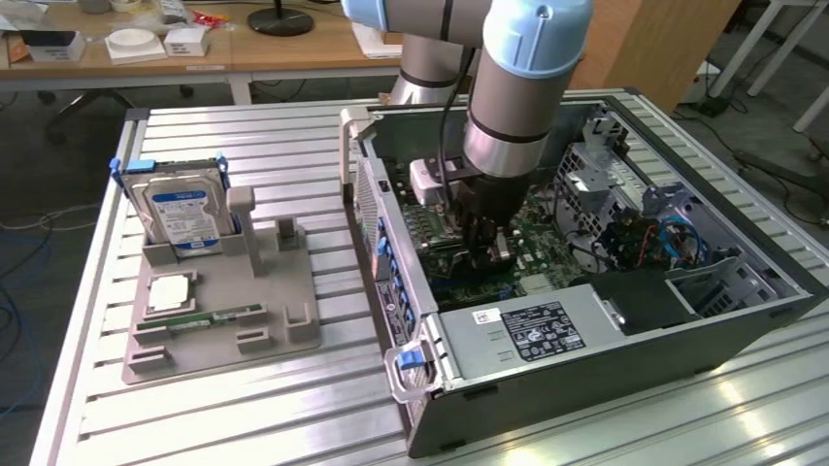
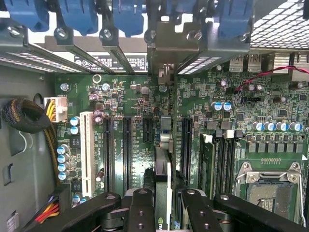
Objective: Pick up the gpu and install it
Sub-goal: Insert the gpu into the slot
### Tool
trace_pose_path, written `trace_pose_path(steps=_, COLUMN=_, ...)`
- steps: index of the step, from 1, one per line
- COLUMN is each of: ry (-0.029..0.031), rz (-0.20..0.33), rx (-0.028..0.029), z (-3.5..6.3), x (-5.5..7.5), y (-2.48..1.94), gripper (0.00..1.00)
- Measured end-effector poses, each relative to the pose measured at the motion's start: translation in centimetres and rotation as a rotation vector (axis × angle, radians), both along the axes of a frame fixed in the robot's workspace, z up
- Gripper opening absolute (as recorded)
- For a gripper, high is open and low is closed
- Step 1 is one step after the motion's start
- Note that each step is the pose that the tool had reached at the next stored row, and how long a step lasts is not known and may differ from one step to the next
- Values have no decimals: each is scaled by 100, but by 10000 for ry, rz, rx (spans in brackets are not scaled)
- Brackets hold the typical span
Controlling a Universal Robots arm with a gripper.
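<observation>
In the wrist view the gpu [image 2: 163,164] is a thin dark card seen edge-on, standing upright over the green motherboard [image 2: 130,96] between the long black slots. Its silver bracket end [image 2: 165,72] is well short of the rear slot openings of the case. My gripper [image 2: 163,210] is shut on the card, one black finger [image 2: 141,208] on each side of it. In the exterior view the gripper [image 1: 482,250] is deep inside the open computer case [image 1: 583,359], just above the motherboard [image 1: 499,277]. Whether the card's edge sits in a slot is hidden.
Blue slot latches [image 2: 128,17] line the case's rear wall. A memory stick [image 2: 206,162] stands in a slot beside the CPU socket [image 2: 270,186]. On the exterior view's left, a grey holder [image 1: 279,320] carries a hard drive [image 1: 185,216] and a green memory stick [image 1: 214,316].
</observation>
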State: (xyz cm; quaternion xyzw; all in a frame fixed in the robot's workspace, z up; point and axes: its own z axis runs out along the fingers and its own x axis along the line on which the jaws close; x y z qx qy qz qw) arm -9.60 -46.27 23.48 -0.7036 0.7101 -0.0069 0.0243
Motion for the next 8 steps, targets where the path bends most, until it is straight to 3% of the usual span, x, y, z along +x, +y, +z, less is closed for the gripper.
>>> trace_pose_path(steps=8, ry=1, rz=-1, rx=-2, z=-21, x=-3, y=0, gripper=26)
